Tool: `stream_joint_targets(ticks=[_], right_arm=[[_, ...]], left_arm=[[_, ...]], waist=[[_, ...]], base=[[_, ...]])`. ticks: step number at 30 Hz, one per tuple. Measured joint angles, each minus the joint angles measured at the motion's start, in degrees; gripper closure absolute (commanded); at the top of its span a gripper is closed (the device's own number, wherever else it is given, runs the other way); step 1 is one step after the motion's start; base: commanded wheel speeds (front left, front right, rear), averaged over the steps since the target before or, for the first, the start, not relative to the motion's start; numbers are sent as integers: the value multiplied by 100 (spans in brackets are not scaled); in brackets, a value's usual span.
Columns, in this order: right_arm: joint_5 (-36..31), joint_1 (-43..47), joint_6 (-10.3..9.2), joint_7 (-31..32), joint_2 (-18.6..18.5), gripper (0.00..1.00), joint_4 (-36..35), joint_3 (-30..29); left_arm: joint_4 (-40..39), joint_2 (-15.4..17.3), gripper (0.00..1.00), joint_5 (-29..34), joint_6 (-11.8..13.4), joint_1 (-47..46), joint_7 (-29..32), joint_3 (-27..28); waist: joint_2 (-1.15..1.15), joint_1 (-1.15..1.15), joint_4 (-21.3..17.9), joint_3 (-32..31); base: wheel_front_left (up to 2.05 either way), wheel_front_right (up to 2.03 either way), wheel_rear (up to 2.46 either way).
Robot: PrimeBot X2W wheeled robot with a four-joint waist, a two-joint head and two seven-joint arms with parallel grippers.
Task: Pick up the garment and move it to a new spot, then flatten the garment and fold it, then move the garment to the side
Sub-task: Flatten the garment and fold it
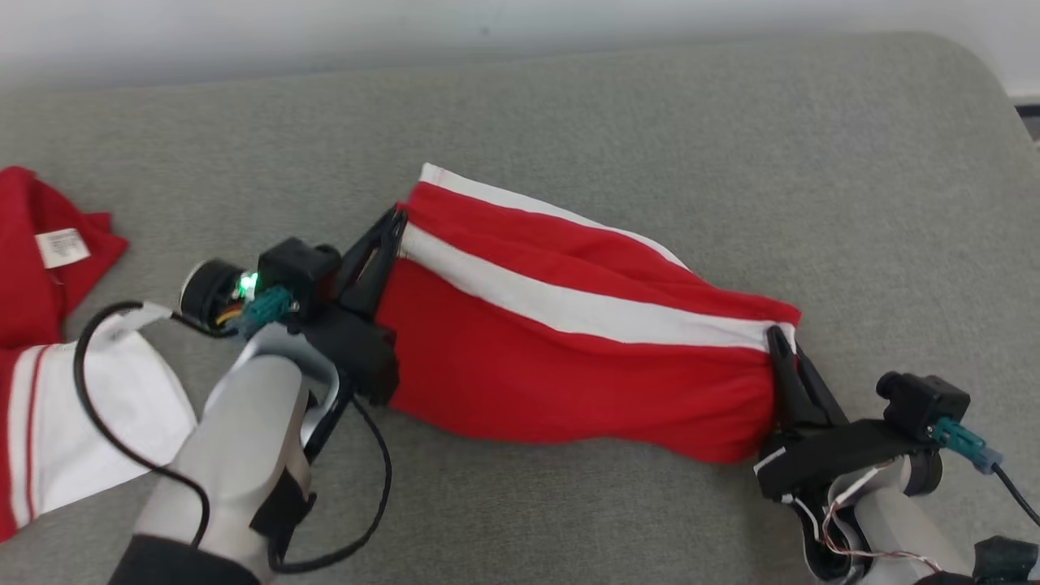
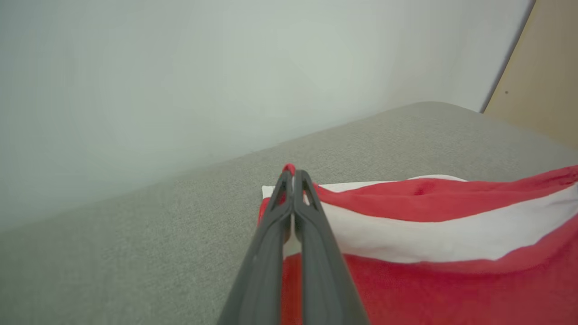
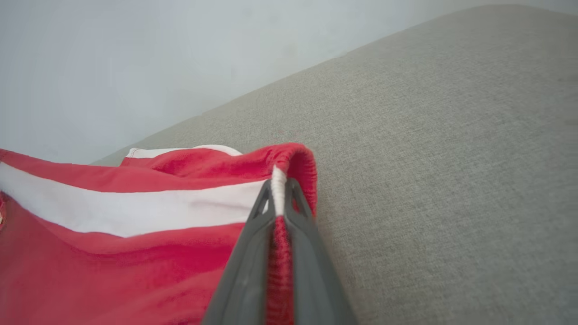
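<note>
- On the grey cushion [image 1: 650, 122], near its middle, the red garment [image 1: 569, 349] with white stripes is stretched lengthwise between the two grippers.
- The left gripper [image 1: 396, 221] has its fingers pressed together on the garment's left end, pinching the cloth near a white stripe.
- The right gripper [image 1: 776, 337] is clamped on the ribbed red hem at the right end, with cloth between its fingers.
- The pick-up looks done. Whether this is already the new spot cannot be told.
- The cloth sags and bunches in long creases, so flattening seems to be the step in hand and is not finished.
- Folding and moving the garment to the side appear left to do.
- At the far left, well apart, lie a red piece with a white label [image 1: 32, 244] and a white piece with red stripes [image 1: 97, 422].
</note>
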Motion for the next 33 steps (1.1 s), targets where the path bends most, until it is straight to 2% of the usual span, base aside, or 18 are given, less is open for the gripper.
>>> stream_joint_targets(ticks=[6,10,22,24,25,26,27,33], right_arm=[[-249,-249,0,0,324,100,-51,-343],[-390,-412,0,0,517,100,-60,-439],[-616,-703,0,0,879,100,34,-506],[-649,-761,0,0,916,38,54,-497],[-689,-766,0,0,925,0,58,-492],[-719,-766,0,0,929,0,69,-495],[-743,-765,0,0,936,0,70,-506],[-1102,-647,0,0,925,0,-79,-846]], left_arm=[[402,97,100,233,5,-714,0,-78],[657,151,100,352,185,-1088,0,60],[1128,282,100,572,304,-1498,0,96],[1238,266,100,560,299,-1496,0,109],[1271,257,67,556,294,-1490,0,108],[1296,248,26,527,275,-1486,0,122],[1302,237,0,513,269,-1480,0,142],[1267,170,0,410,348,-1306,0,322]], waist=[[0,0,-311,371],[0,0,-502,597],[0,-1,-938,1066],[0,-1,-980,1092],[0,-1,-991,1093],[0,-1,-994,1084],[0,-1,-991,1070],[0,-2,-936,916]], base=[[0,0,0],[0,0,0],[0,0,0],[0,0,0],[0,0,0],[0,0,0],[0,0,0],[0,0,0]])
